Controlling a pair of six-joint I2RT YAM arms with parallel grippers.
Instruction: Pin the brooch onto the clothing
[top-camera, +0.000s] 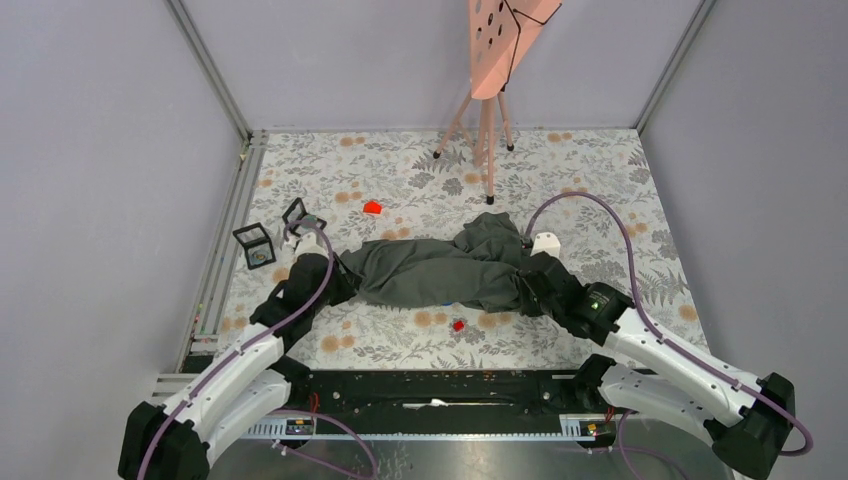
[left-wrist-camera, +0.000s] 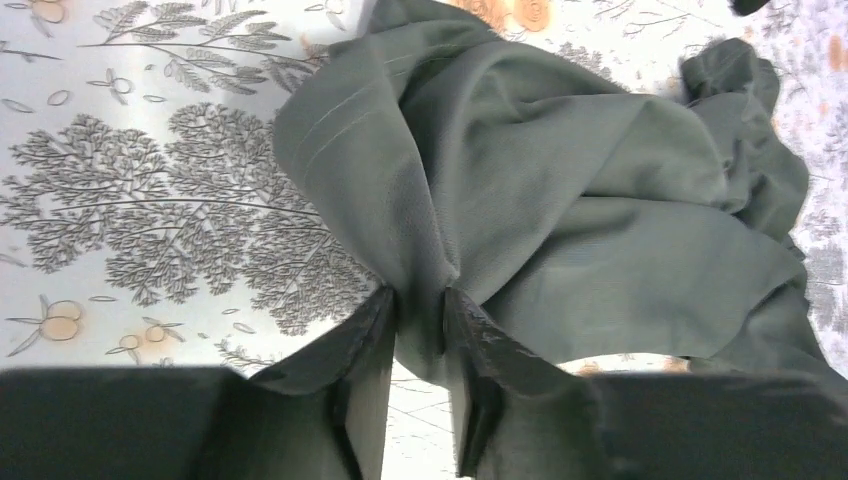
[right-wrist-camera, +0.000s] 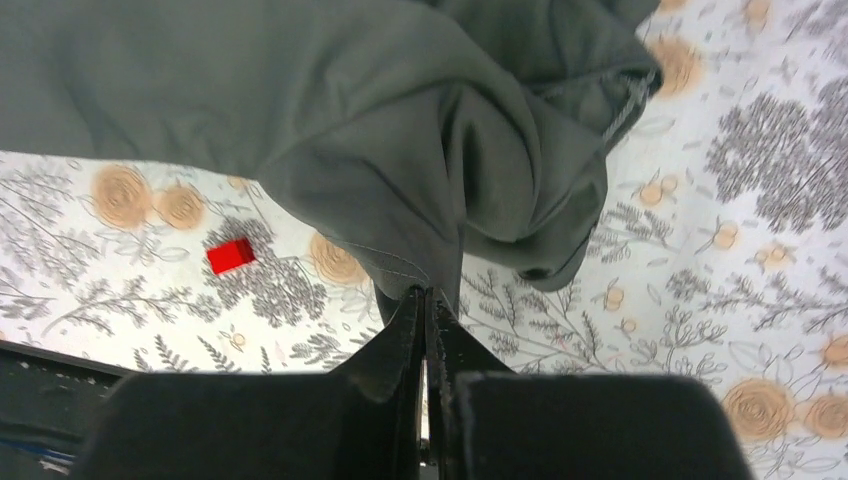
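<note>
We see the dark grey T-shirt of soft fabric (top-camera: 440, 265) lying crumpled in a long band across the middle of the floral-printed table cover (top-camera: 600, 170), running left to right between the two arms. Its right end bunches up towards the far side.

The left gripper (left-wrist-camera: 420, 300) is at the shirt's left end. Its jaws stand a little apart with a gathered fold of cloth between them, and we cannot tell whether they press on it. The right gripper (right-wrist-camera: 427, 295) is at the shirt's near right edge, its jaws closed tight on a hemmed fold.

A small red block (top-camera: 458, 325) lies on the cover just near of the shirt, roughly midway. Another small red piece (top-camera: 372, 207) lies far of the shirt, towards the left. Two open black-framed clear cases (top-camera: 255, 245) stand at the left edge, and a pink tripod stand (top-camera: 487, 130) rises at the far side.
</note>
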